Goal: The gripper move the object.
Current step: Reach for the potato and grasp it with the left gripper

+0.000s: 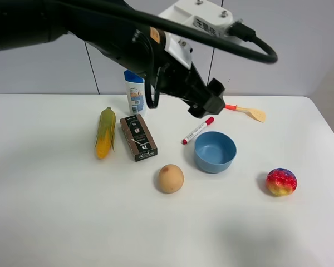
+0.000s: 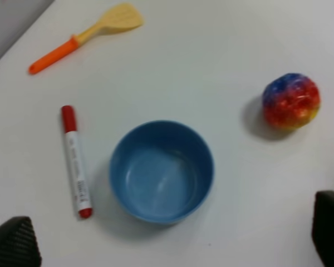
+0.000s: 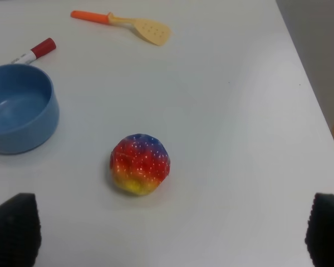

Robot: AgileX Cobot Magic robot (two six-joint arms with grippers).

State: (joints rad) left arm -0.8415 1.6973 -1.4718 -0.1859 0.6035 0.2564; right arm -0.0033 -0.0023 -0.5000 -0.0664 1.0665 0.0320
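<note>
The tan-orange ball (image 1: 171,178) rests on the white table (image 1: 55,211), in front of the middle, left of the blue bowl (image 1: 215,151). It shows in neither wrist view. My left gripper (image 1: 209,104) reaches in from the upper left and hangs high above the table, behind the bowl and well away from the ball. In the left wrist view the left gripper (image 2: 170,242) is open and empty over the bowl (image 2: 161,171). My right gripper (image 3: 170,231) is open and empty high up, short of the rainbow ball (image 3: 140,164); the exterior view does not show it.
A corn cob (image 1: 105,132), a dark box (image 1: 138,137) and a white bottle (image 1: 135,92) lie at the back left. A red-capped marker (image 1: 197,130) and an orange-handled spatula (image 1: 246,110) lie behind the bowl. The rainbow ball (image 1: 281,181) sits at the right.
</note>
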